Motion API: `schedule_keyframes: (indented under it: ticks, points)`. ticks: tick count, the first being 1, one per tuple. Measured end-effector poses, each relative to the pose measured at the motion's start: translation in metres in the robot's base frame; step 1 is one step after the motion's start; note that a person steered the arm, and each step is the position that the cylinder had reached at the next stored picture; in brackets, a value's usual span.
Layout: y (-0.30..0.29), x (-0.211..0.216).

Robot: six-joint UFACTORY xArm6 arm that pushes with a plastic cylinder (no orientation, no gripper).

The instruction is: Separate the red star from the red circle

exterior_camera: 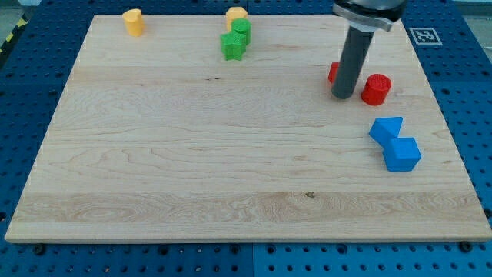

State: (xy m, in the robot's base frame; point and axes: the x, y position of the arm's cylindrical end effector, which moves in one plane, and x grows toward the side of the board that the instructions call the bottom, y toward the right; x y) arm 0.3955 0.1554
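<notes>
Red circle (377, 89) sits at the right of the pale wooden worktop (192, 154), and the red star (334, 73) peeks out just left of the rod, mostly hidden behind it. My tip (343, 98) is moving between them; I have no fingers to open or close. Two blue blocks (395, 143) lie touching below the circle.
</notes>
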Motion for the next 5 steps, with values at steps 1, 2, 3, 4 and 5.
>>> schedule_keyframes:
  ticks: [1,2,3,4,5]
  points:
    - [0.004,-0.003]
    - [0.003,-0.016]
    - [0.003,-0.036]
    - [0.000,-0.039]
    - [-0.051,-0.032]
